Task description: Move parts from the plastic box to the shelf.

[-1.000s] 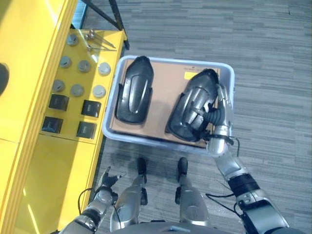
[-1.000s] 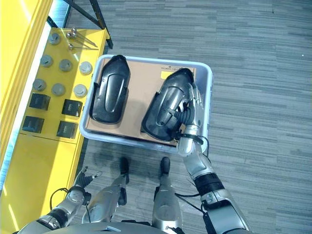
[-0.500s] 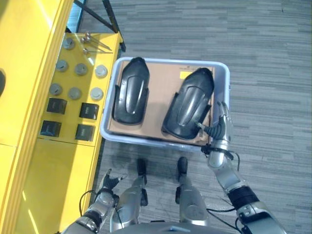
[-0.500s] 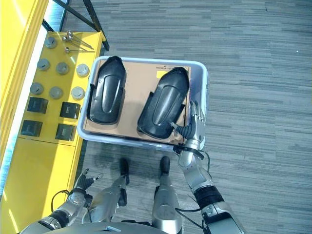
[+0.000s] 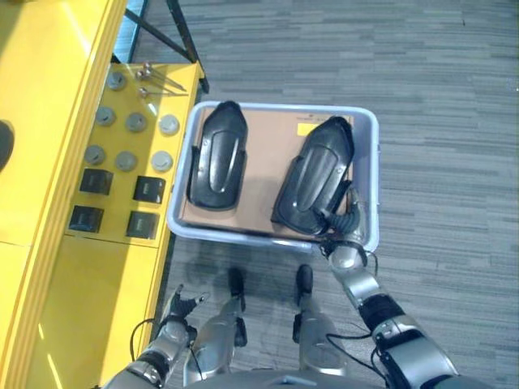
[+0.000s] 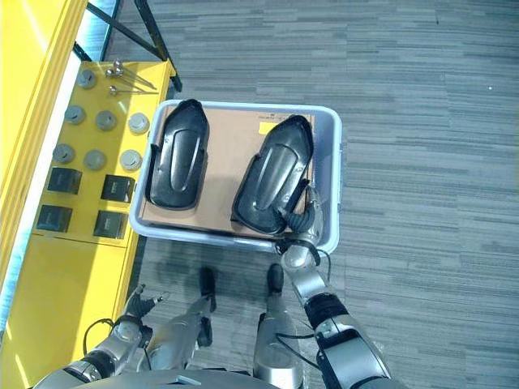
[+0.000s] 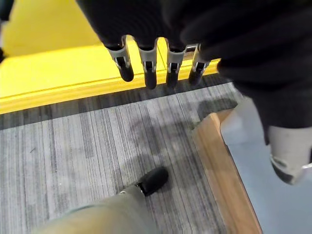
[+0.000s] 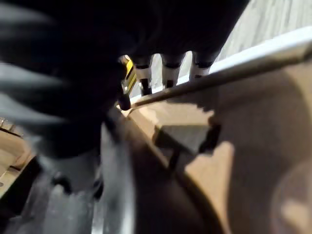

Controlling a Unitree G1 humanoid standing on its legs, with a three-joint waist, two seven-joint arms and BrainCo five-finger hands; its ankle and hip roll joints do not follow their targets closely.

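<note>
A pale blue-grey plastic box (image 5: pixel 370 180) lined with cardboard stands on a cardboard carton in front of me. Two black moulded parts lie in it, one on the left (image 5: pixel 217 156) and one on the right (image 5: pixel 315 174). My right hand (image 5: pixel 346 220) is in the box's near right corner, against the near end of the right part (image 6: pixel 274 178). Its fingers (image 8: pixel 170 74) reach out straight along the box wall. The yellow shelf (image 5: pixel 49 121) runs along the left. My left hand (image 5: pixel 180 305) hangs low near the floor with relaxed fingers (image 7: pixel 146 68), holding nothing.
The shelf's lower yellow ledge (image 5: pixel 122 235) touches the box's left side. It carries several grey discs (image 5: pixel 126 160), black blocks (image 5: pixel 148 189) and metal pins (image 5: pixel 151 77). A black stand leg (image 5: pixel 182 32) crosses behind it. Grey carpet (image 5: pixel 446 162) spreads to the right.
My right hand let go of the right part's side, drew back to the box's near right rim, then came in against the part's near end. The part lies flatter.
</note>
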